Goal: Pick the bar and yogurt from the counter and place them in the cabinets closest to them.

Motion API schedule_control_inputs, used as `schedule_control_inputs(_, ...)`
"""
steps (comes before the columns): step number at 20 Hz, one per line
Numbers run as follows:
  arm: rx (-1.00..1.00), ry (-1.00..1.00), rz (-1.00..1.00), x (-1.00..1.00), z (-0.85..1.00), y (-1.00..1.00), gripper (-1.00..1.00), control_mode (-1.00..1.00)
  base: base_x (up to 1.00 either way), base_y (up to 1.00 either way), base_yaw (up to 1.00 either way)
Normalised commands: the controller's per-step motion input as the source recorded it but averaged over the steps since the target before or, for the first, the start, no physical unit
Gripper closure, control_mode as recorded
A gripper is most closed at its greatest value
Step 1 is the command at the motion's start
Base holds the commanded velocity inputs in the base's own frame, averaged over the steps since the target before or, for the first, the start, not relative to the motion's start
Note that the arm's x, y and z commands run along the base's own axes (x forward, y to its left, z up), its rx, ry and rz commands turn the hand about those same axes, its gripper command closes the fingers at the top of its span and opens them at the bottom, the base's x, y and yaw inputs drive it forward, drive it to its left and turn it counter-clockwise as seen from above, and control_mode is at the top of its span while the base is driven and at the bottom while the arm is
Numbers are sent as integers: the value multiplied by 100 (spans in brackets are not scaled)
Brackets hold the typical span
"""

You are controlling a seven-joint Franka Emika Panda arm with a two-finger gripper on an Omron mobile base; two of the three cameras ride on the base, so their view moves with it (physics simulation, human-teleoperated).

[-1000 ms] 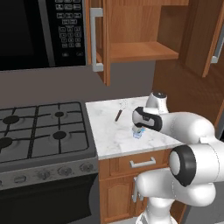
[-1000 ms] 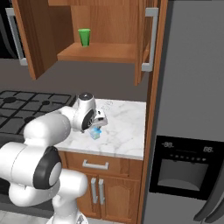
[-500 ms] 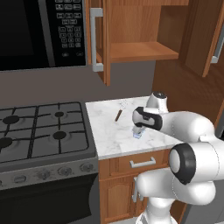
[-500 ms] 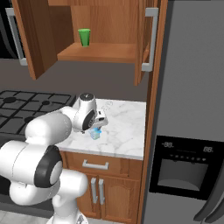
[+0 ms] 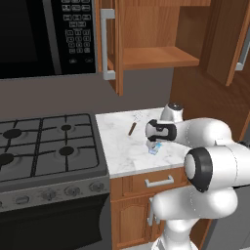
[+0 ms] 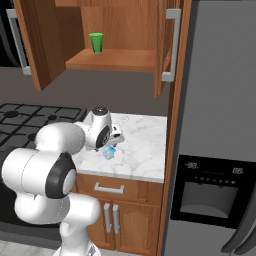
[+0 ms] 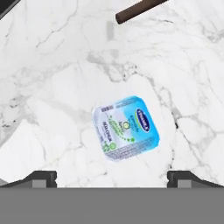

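The yogurt [image 7: 125,128] is a small pale blue and white cup with a printed lid, standing on the white marble counter [image 5: 117,146]. My gripper [image 7: 112,177] hangs just above it, open, with its two dark fingertips [image 7: 41,177] spread wider than the cup and nothing between them. In the base views the gripper [image 5: 154,142] [image 6: 111,145] points down over the yogurt [image 5: 154,149] [image 6: 108,153]. The open wooden cabinets [image 5: 156,56] [image 6: 117,60] hang above the counter [image 6: 145,150]. The bar is out of view.
A thin dark brown stick [image 5: 132,128] [image 7: 140,9] lies on the counter behind the cup. A green cup [image 6: 96,42] stands on the cabinet shelf. The stove [image 5: 44,146] and microwave [image 5: 44,34] are to the left, and the fridge [image 6: 220,125] is to the right.
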Motion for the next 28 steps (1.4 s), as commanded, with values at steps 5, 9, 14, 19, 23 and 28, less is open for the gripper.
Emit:
schedule_control_inputs(5, -2, 3, 0, 22, -20, 0, -100, -100, 0, 0, 0)
schedule_control_inputs(9, -3, 6, 0, 9, -30, 0, -100, -100, 0, 0, 0)
schedule_control_inputs(14, -3, 7, 1, 8, -31, 0, -100, -100, 0, 0, 0)
schedule_control_inputs(19, -2, 5, 1, 12, -25, 0, -100, -100, 0, 0, 0)
schedule_control_inputs(23, 0, 1, 1, 10, -9, 0, -100, -100, 0, 0, 0)
schedule_control_inputs(28, 0, 0, 0, 0, 1, -1, -100, -100, 0, 0, 0)
